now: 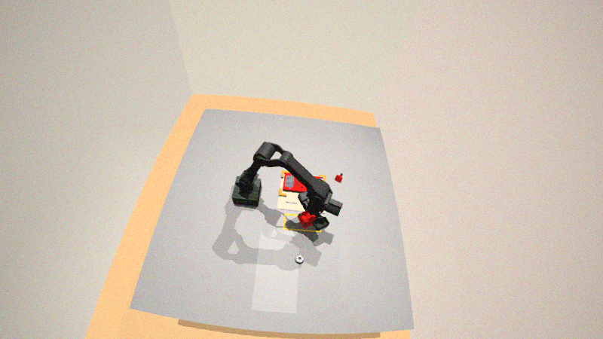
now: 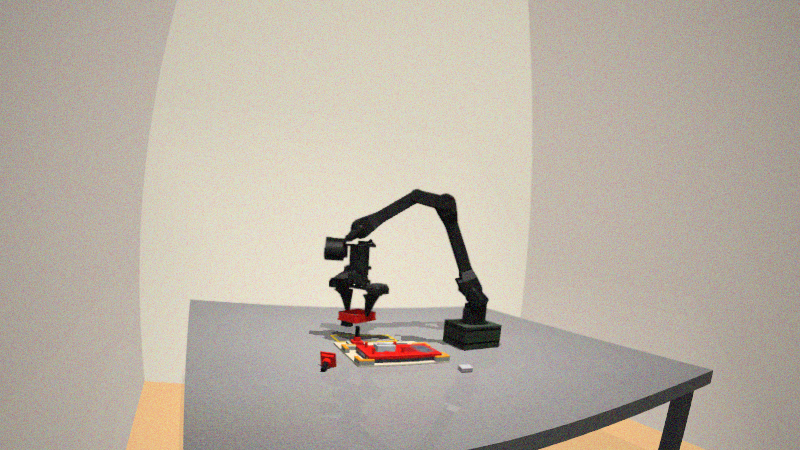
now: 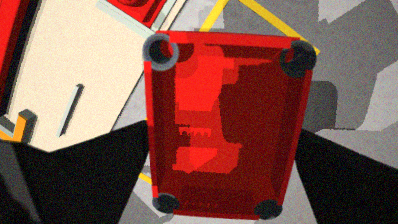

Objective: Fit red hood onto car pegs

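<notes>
The red hood (image 1: 305, 219) (image 2: 356, 317) (image 3: 255, 110) is between the fingers of my gripper (image 1: 312, 212) (image 2: 358, 312) (image 3: 222, 133), which is shut on its two long sides. It is held above the table, with its four corner bosses visible in the wrist view. The red chassis (image 1: 295, 186) (image 2: 430, 352) (image 3: 7, 40) sits in the cream jig (image 1: 288, 205) (image 3: 45, 95), beside the raised hood. The grey engine block (image 2: 384, 347) shows on its deck in the exterior view; the arm hides it in the top view. The pegs are too small to make out.
A yellow outline (image 1: 284, 221) (image 3: 280, 26) marks the table below the hood. A small red part (image 1: 338, 178) (image 2: 327, 361) lies beyond the jig. A pale ring (image 1: 299, 259) and a light grey block (image 2: 464, 368) lie on the table. A black post (image 2: 357, 331) stands near the jig's end.
</notes>
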`<state>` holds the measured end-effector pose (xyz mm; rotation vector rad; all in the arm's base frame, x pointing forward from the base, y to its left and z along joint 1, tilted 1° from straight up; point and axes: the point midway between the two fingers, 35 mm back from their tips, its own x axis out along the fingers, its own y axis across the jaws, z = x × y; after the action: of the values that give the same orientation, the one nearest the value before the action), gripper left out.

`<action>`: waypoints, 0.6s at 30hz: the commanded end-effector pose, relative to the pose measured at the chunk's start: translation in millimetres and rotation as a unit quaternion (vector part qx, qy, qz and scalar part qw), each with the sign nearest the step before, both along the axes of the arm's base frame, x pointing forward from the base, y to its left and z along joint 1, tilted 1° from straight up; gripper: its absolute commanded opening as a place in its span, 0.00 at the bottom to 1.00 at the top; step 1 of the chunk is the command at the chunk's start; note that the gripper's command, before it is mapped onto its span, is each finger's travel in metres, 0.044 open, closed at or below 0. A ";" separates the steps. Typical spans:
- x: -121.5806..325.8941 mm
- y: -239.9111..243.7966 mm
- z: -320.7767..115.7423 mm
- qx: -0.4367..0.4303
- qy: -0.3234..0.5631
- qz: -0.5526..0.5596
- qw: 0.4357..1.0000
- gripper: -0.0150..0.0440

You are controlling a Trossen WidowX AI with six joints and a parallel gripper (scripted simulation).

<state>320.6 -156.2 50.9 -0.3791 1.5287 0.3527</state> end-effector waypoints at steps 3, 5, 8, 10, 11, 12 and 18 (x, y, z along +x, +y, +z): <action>2.0 -0.8 16.1 -0.003 -0.006 -0.001 1.000 0.25; 1.9 -0.7 18.8 -0.003 -0.006 -0.001 1.000 0.25; 1.9 -0.7 21.9 -0.003 -0.006 -0.001 1.000 0.25; -0.1 0.1 16.0 -0.001 -0.001 0.000 1.000 0.25; -0.3 -0.2 16.7 -0.002 -0.002 0.000 1.000 0.25; -0.6 -0.6 17.7 -0.003 -0.005 -0.001 1.000 0.25; 0.5 -1.8 7.4 -0.005 -0.007 -0.001 1.000 0.25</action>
<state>322.3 -157.9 67.1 -0.3873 1.5122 0.3390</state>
